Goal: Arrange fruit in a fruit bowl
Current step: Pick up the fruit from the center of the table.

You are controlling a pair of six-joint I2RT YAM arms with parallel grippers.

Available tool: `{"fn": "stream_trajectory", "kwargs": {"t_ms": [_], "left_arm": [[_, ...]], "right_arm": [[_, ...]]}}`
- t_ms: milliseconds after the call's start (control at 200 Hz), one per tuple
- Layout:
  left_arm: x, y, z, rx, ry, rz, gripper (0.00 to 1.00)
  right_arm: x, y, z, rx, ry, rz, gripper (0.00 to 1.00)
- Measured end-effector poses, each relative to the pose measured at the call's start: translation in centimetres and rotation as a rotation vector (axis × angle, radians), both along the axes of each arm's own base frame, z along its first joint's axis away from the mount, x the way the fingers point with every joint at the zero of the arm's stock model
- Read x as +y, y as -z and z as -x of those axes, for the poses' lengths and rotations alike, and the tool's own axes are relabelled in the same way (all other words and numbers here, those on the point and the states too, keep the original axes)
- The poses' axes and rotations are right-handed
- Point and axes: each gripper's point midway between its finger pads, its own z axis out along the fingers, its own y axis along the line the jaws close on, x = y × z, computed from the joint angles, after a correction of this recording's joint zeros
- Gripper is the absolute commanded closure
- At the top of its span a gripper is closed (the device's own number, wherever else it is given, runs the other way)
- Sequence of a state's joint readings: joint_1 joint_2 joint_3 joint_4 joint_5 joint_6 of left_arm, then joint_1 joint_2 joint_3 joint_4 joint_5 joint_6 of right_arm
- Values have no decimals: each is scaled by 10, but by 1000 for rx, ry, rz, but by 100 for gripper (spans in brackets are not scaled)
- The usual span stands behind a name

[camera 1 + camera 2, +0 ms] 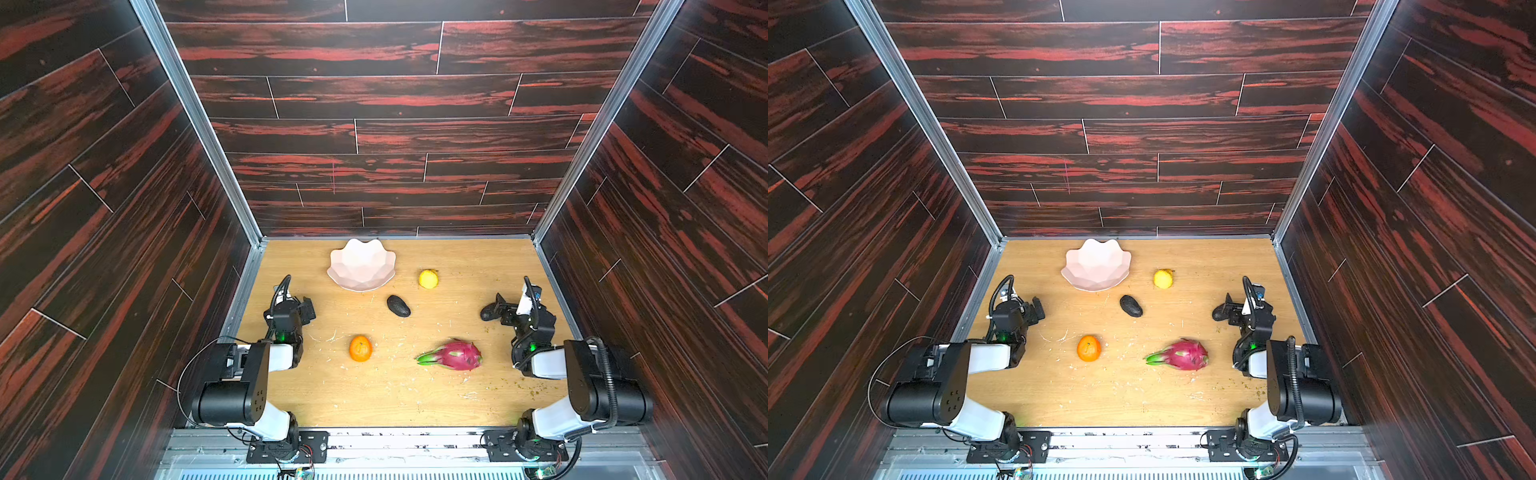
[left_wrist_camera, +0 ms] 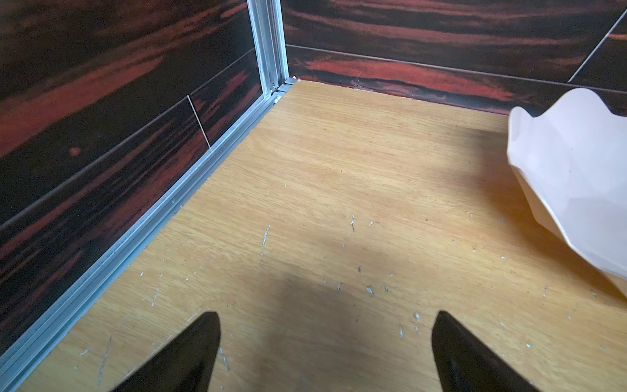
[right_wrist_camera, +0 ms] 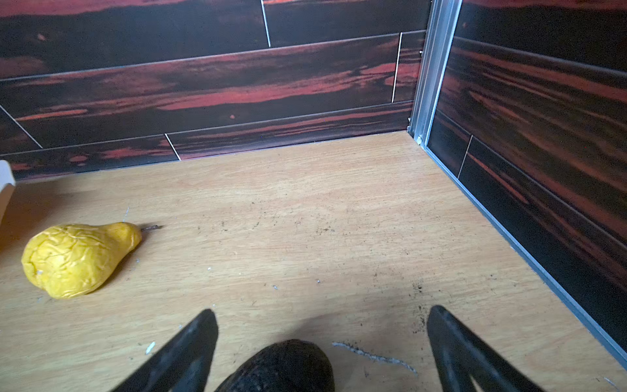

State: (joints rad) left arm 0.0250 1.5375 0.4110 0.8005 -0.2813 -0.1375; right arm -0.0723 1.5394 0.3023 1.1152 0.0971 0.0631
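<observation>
Toward the back of the light wooden counter (image 1: 395,399), a pale pinkish-white faceted bowl with scalloped rim (image 1: 361,266); to its right, a small yellow pear (image 1: 428,278). In front, a dark oval avocado (image 1: 398,306). Nearer still, a round orange (image 1: 360,348) and a magenta dragon fruit (image 1: 455,355), green tips toward the orange. Second dark avocado (image 1: 487,312) at the right gripper (image 1: 496,309); left gripper (image 1: 309,309) beside the bowl.

Wood tbl (image 1: 395,395), bowl (image 1: 360,266), pear (image 1: 428,279), orange (image 1: 360,348), dragonfruit (image 1: 455,355), avo (image 1: 398,306), 2nd avo (image 3: 285,368)

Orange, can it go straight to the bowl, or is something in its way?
Nothing visible blocks it. Only table lies between the orange and the bowl; the nearest avocado sits off to the side.
</observation>
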Motion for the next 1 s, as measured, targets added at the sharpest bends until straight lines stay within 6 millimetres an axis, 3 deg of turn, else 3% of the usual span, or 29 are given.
{"fn": "stream_trajectory", "kwargs": {"t_ms": [997], "left_arm": [[0, 0, 0, -1, 0, 0, 3]], "right_arm": [[0, 0, 0, -1, 0, 0, 1]]}}
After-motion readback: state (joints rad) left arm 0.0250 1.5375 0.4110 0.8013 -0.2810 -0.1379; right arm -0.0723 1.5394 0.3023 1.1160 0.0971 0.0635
